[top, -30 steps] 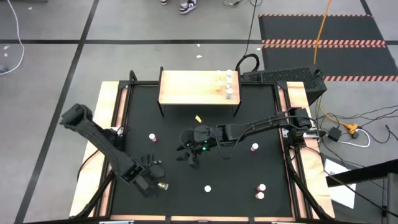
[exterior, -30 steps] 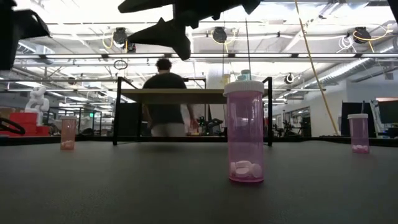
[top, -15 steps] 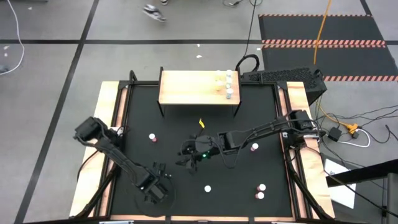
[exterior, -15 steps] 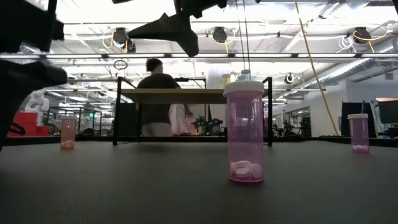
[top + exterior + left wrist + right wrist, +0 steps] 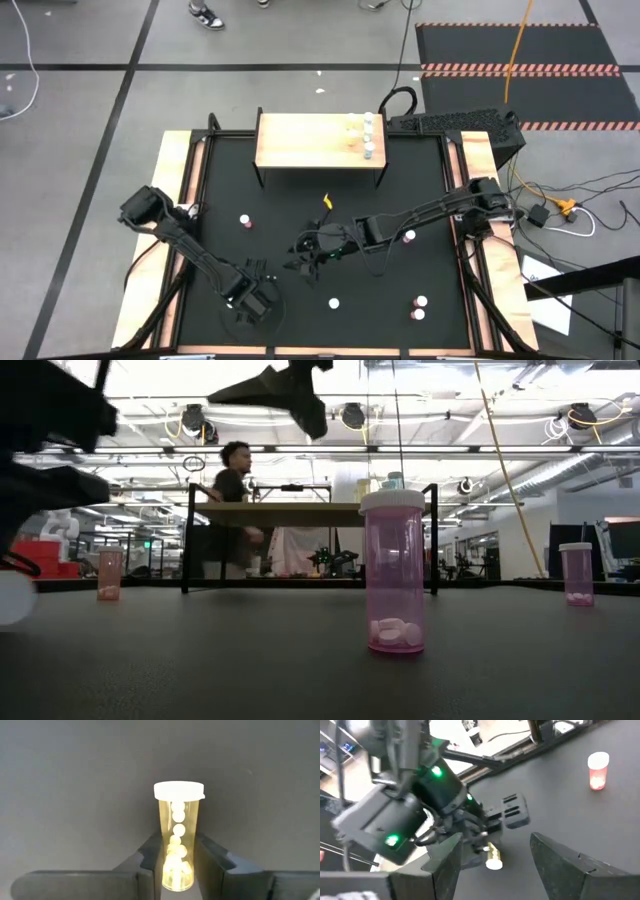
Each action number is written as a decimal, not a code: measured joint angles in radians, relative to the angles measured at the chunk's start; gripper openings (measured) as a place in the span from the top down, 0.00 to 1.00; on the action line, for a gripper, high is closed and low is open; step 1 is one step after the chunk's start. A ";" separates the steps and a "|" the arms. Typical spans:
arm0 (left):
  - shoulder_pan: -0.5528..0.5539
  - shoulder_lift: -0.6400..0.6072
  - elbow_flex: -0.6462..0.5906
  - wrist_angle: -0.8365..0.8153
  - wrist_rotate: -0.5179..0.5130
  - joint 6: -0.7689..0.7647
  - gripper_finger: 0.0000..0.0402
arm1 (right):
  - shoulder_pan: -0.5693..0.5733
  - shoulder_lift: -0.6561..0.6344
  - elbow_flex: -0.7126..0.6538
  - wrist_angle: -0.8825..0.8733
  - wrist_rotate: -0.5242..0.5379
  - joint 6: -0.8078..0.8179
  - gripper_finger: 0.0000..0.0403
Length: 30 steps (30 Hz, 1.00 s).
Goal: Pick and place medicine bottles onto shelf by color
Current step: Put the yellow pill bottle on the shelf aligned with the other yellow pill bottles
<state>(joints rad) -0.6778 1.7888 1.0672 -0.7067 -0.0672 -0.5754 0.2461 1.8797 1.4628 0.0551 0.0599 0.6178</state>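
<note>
The left gripper (image 5: pixel 176 865) clamped its fingers on a yellow bottle (image 5: pixel 178 837), while the right gripper (image 5: pixel 495 857) hung wide open mid-mat.

A translucent yellow medicine bottle (image 5: pixel 177 847) has a white cap; the nearest bottle (image 5: pixel 393 572) is pink with white cap. Tan shelf (image 5: pixel 300 141), black mat (image 5: pixel 380 290).

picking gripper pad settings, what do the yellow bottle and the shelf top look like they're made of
Yellow bottle: likely translucent plastic, glossy; pills show through its wall, and its white cap looks opaque and matte. It sits between the left gripper fingers.
Shelf: top looks like light unpainted wood or plywood, matte, on thin black legs, probably metal.
</note>
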 joint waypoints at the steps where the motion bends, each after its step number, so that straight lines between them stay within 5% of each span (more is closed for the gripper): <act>1: 0.003 -0.011 0.000 -0.001 -0.009 -0.012 0.77 | -0.002 -0.017 0.000 -0.019 0.005 -0.009 0.44; 7: 0.030 -0.110 0.000 0.006 -0.072 -0.074 0.70 | -0.003 -0.136 0.000 -0.181 0.052 -0.093 0.44; 17: 0.093 -0.360 0.000 0.165 -0.325 -0.020 0.76 | 0.028 -0.185 0.001 -0.166 0.039 -0.219 0.43; 30: 0.176 -0.416 0.002 0.305 -0.344 0.183 0.77 | 0.038 -0.172 0.001 -0.055 0.017 -0.320 0.29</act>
<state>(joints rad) -0.5017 1.3731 1.0687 -0.4022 -0.4107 -0.3923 0.2836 1.7081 1.4635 -0.0002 0.0772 0.2978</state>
